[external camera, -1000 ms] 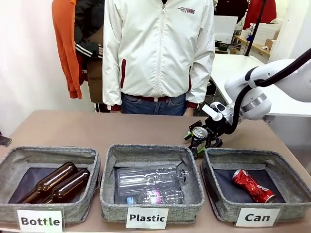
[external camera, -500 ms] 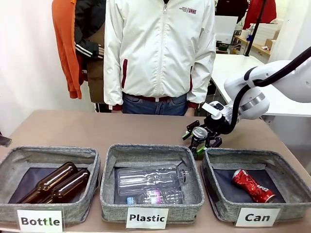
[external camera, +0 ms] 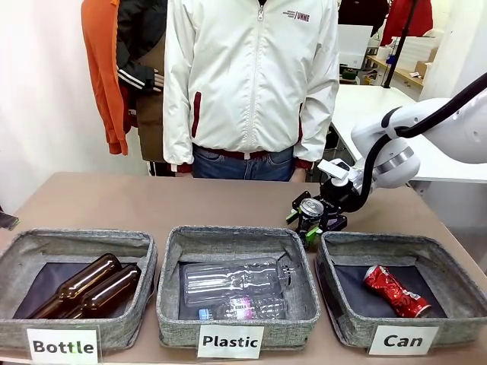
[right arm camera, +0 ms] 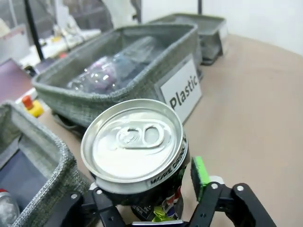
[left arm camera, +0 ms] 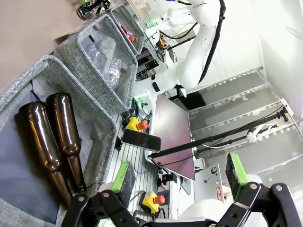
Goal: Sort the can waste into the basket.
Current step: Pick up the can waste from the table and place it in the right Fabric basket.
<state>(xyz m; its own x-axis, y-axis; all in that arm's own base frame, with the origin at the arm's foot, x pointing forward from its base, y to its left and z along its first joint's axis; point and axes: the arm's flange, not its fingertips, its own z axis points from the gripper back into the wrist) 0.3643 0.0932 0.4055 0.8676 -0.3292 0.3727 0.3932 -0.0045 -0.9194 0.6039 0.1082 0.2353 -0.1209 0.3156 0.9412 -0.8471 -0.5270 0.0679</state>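
The right gripper point(external camera: 311, 226) has its jaws around a dark can with a silver top point(right arm camera: 135, 156). In the right wrist view one green pad point(right arm camera: 199, 171) sits just beside the can's wall, with a sliver of space that may or may not be contact; the other pad is hidden behind the can. So the jaws look part-way in on the can, and I cannot tell whether the grip is firm yet.

The can stands upright on the table point(external camera: 122, 201), just behind the back left corner of the Can basket point(external camera: 449, 262), between that basket and the Plastic basket point(external camera: 237, 232). A red can point(external camera: 395, 290) already lies crushed inside the Can basket, toward its right front.

The left gripper point(left arm camera: 180, 182) hangs with its jaws wide apart and nothing between them, beyond the Bottle basket point(external camera: 76, 239) on the far side from the Can basket.

The risks, as I judge them: if the arm lifts before the pads have seated, the smooth dented wall could slip and the can tip onto the table. The can is also very close to both basket rims, so a low carry could catch the fabric edge and drag the basket, or drop the can into Plastic instead.
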